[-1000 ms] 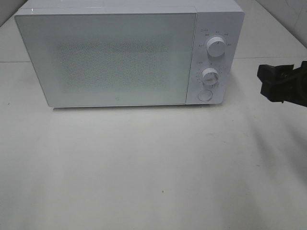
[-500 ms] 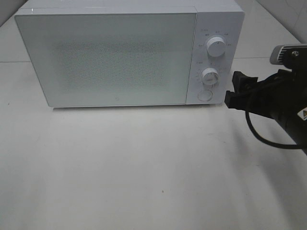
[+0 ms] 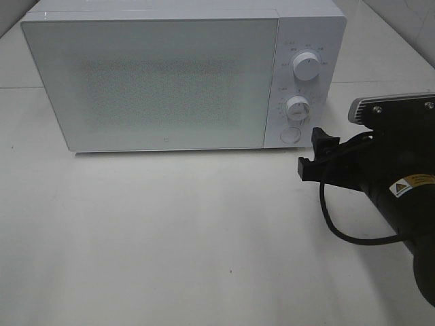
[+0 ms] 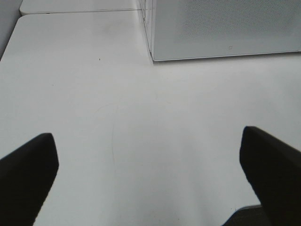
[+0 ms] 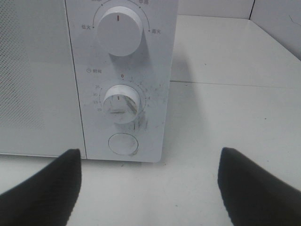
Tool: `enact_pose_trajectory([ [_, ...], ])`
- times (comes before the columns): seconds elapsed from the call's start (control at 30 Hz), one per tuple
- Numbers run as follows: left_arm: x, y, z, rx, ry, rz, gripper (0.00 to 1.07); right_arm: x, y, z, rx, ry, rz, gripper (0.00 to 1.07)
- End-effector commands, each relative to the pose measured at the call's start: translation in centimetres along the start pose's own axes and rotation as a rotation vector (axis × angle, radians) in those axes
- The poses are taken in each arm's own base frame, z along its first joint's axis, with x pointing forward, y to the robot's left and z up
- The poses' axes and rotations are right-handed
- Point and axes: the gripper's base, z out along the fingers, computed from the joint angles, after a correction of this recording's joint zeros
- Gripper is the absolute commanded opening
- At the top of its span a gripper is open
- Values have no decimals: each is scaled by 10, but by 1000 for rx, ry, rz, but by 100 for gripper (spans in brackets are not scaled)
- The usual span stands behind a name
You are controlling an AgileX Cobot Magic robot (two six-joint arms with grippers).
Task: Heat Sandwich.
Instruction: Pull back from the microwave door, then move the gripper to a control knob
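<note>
Left gripper (image 4: pixel 146 134) isn't in the high view. Its wrist cam shows the fingers spread wide with nothing between them, bare table (image 4: pixel 94 84) below, and the microwave (image 4: pixel 225 28) corner in the upper right of the frame. In the high view the microwave fills upper left to centre, door (image 3: pixel 149 85) shut. The sandwich isn't visible in any view; I can't tell if it's behind the frosted door. Right of the door: upper dial (image 3: pixel 306 66), lower dial (image 3: pixel 298 107), round button (image 3: pixel 290 134). Right gripper (image 3: pixel 310 152) at centre right is spread and empty, just short of the button. My read: if the sandwich is inside, loading is done; setting the dials and starting are left.
</note>
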Motion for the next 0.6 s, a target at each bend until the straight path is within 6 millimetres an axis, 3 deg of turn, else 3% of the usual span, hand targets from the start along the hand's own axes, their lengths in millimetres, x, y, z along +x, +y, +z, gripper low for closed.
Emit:
enact_pose_trajectory([
  [0.03, 2, -1, -3, 1, -28, -8, 104, -6, 0, 0, 13, -55, 6, 76],
  [0.6, 2, -1, -3, 1, -29, -8, 104, -8, 1, 7, 26, -79, 55, 76],
])
